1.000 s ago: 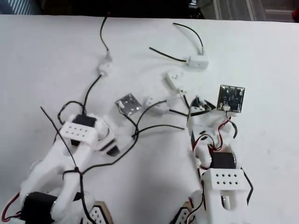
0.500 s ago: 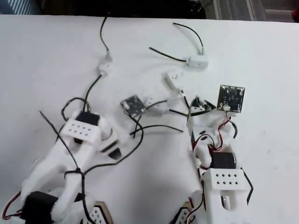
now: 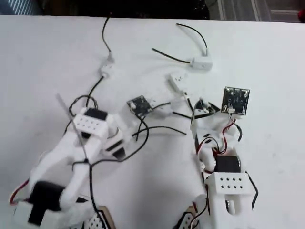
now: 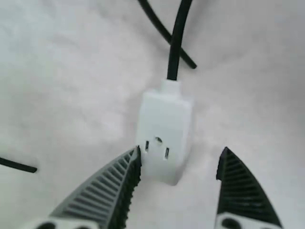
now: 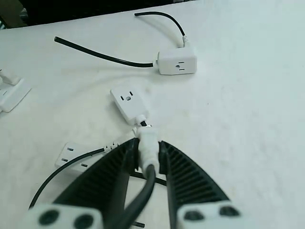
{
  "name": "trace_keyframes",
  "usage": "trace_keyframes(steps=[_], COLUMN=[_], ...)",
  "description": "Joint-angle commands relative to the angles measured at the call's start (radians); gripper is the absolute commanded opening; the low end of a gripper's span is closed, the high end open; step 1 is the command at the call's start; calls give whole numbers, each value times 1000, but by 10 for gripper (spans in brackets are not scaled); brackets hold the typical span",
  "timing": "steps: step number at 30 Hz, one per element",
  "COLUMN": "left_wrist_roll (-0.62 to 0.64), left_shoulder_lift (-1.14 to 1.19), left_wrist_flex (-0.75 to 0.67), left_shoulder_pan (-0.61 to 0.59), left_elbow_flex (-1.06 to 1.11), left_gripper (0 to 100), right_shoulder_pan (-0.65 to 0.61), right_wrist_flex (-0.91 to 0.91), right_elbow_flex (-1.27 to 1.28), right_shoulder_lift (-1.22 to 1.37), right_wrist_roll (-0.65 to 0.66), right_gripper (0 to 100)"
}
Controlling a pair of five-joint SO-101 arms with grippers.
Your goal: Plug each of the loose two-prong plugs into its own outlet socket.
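While spread around a white, black-corded socket (image 4: 164, 126), left gripper (image 4: 180, 154); right gripper (image 5: 148, 146) tight on white plug (image 5: 147, 136).

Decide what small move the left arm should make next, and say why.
Probably close the left end effector on the outlet socket: it lies between the open fingers, one touching its side, the other apart. A grip would likely steady it for plugging.
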Motion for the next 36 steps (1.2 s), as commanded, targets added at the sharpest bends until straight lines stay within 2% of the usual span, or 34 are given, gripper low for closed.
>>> trace_keyframes(steps=[1, 8, 18, 20, 29, 33, 36], left_wrist_roll=[-5, -6, -8, -43, -104, -222, -244], left_shoulder_lift=[248, 464, 473, 478, 475, 449, 403], left_wrist_flex=[126, 229, 353, 370, 388, 446, 503], left_shoulder_pan=[-19, -97, -176, -189, -193, -191, -185], left_elbow_flex=[-250, -554, -773, -813, -856, -855, -845], left_gripper=[258, 222, 223, 226, 255, 253, 252], right_shoulder_pan=[4, 5, 5, 5, 5, 5, 5], right_wrist_flex=[-21, -19, -19, -19, -18, -18, -18], right_elbow_flex=[-8, -8, -8, -8, -8, -8, -8], right_shoulder_lift=[-18, -18, -18, -18, -18, -18, -18], right_wrist_roll=[-5, -3, -2, -2, -2, -2, -2], right_gripper=[17, 17, 17, 17, 17, 17, 17])
